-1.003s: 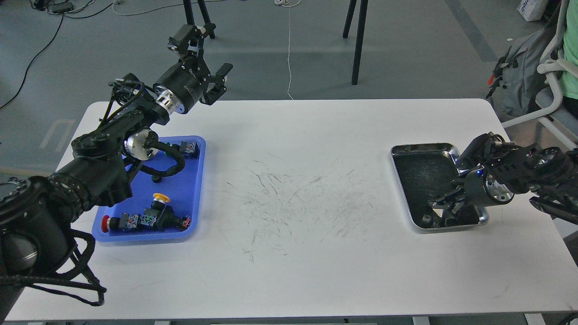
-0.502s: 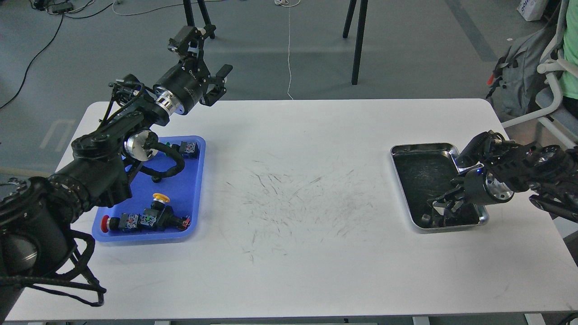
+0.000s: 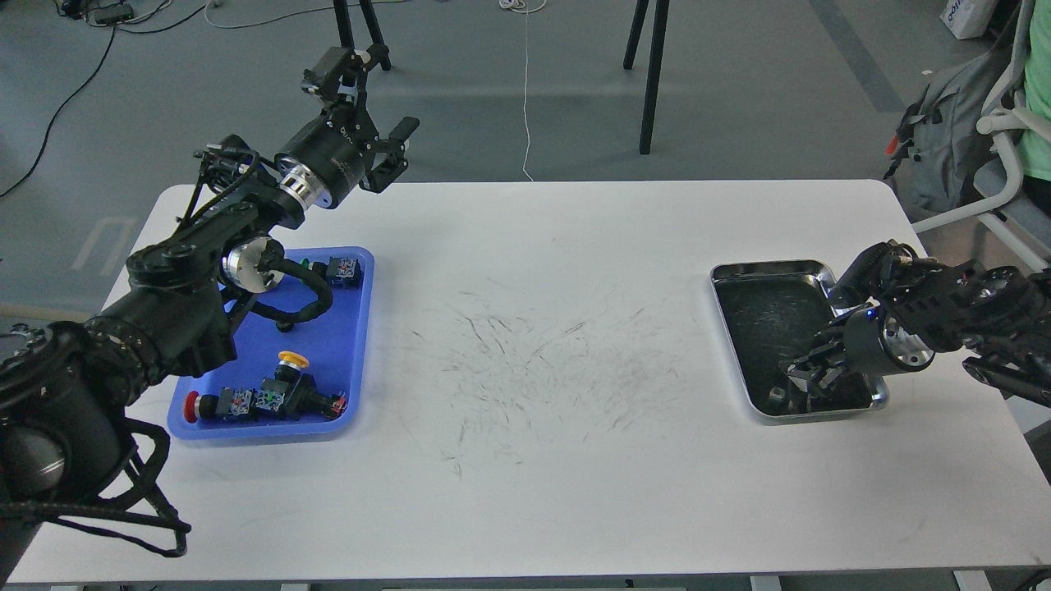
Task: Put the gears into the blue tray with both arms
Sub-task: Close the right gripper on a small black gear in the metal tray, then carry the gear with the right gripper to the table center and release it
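The blue tray (image 3: 345, 345) lies at the table's left and holds several coloured push-button switches (image 3: 263, 400). High over the tray's far edge, my left gripper (image 3: 393, 154) hangs open and empty. My right gripper (image 3: 809, 376) reaches down into the front end of the steel tray (image 3: 739, 283) at the right; its dark fingers merge with the tray's dark bottom. A tiny dark round piece (image 3: 774, 397), probably a gear, lies near the steel tray's front left corner, just left of the gripper. No other gear can be made out.
The white table (image 3: 534, 460) is scuffed in the middle. Black stand legs (image 3: 653, 74) rise from the floor behind the far edge. A chair with a grey backpack (image 3: 944, 139) stands off the right corner.
My right gripper has closed a little within the steel tray. My left arm has stayed in place. The tray contents look unmoved.
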